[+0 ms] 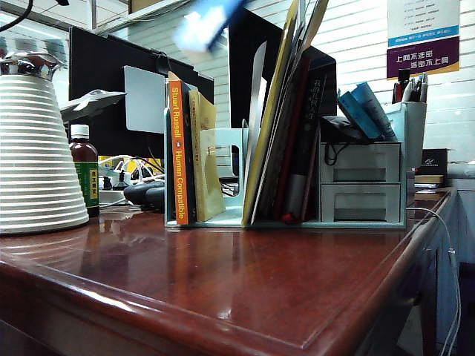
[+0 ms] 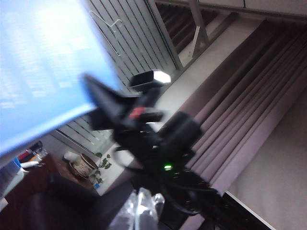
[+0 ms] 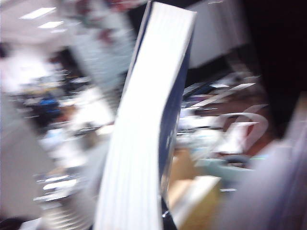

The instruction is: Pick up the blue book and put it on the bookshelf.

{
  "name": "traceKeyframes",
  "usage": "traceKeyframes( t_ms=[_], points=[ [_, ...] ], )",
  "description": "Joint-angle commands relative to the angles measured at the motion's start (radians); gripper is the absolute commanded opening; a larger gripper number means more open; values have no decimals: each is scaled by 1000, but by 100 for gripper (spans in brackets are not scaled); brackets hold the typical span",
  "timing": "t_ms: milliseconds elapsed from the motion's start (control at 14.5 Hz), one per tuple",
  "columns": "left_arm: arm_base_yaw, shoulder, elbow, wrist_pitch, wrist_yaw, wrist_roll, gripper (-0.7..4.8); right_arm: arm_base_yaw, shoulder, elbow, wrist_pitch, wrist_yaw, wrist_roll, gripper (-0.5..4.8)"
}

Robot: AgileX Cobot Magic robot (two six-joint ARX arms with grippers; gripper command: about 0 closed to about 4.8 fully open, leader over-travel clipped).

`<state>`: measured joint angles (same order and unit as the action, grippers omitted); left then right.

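The blue book [image 1: 202, 28] is a motion-blurred shape in the air, high above the left end of the mint-green bookshelf [image 1: 223, 217]. In the right wrist view its white page edges [image 3: 148, 120] rise straight out of my right gripper [image 3: 139, 223], which is shut on it. From the left wrist view the blue cover [image 2: 43, 62] fills one corner, with the black right gripper [image 2: 108, 103] clamped on its edge. My left gripper [image 2: 140, 211] hangs apart from the book, its clear fingers shut on nothing. Neither gripper shows in the exterior view.
On the shelf stand an orange-spined book [image 1: 178, 156], a yellow book [image 1: 206, 159], several leaning books [image 1: 289, 133] and two drawers [image 1: 360, 182]. A white ribbed jug [image 1: 33, 156] and a brown bottle [image 1: 84, 174] sit left. A black monitor [image 1: 111, 67] stands behind.
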<state>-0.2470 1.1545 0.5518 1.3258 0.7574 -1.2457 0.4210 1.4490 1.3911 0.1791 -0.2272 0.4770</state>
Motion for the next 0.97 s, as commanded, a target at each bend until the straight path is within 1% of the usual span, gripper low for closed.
traceKeyframes(
  t_ms=[69, 138, 207, 277, 484, 553, 622, 830, 968],
  points=[
    [2, -3, 3, 18, 3, 17, -6, 4, 7, 22, 193, 37, -56, -5],
    [2, -3, 3, 14, 2, 23, -6, 15, 48, 23, 223, 133, -89, -5],
    [2, -3, 3, 15, 1, 24, -6, 32, 68, 22, 232, 186, -113, -5],
    [2, -3, 3, 15, 2, 24, -6, 35, 79, 23, 251, 214, -134, -5],
    [2, -3, 3, 14, 2, 23, -6, 53, 126, 23, 314, 264, -145, -5],
    [2, -3, 3, 15, 2, 23, -6, 73, 168, 22, 328, 315, -145, -5],
    [2, -3, 3, 14, 2, 23, -6, 80, 187, 23, 335, 337, -146, -5],
    [2, -3, 3, 14, 4, 23, -6, 119, 212, 23, 346, 387, -199, -5],
    [2, -3, 3, 14, 5, 23, -6, 139, 217, 23, 350, 391, -262, -5]
  ],
)
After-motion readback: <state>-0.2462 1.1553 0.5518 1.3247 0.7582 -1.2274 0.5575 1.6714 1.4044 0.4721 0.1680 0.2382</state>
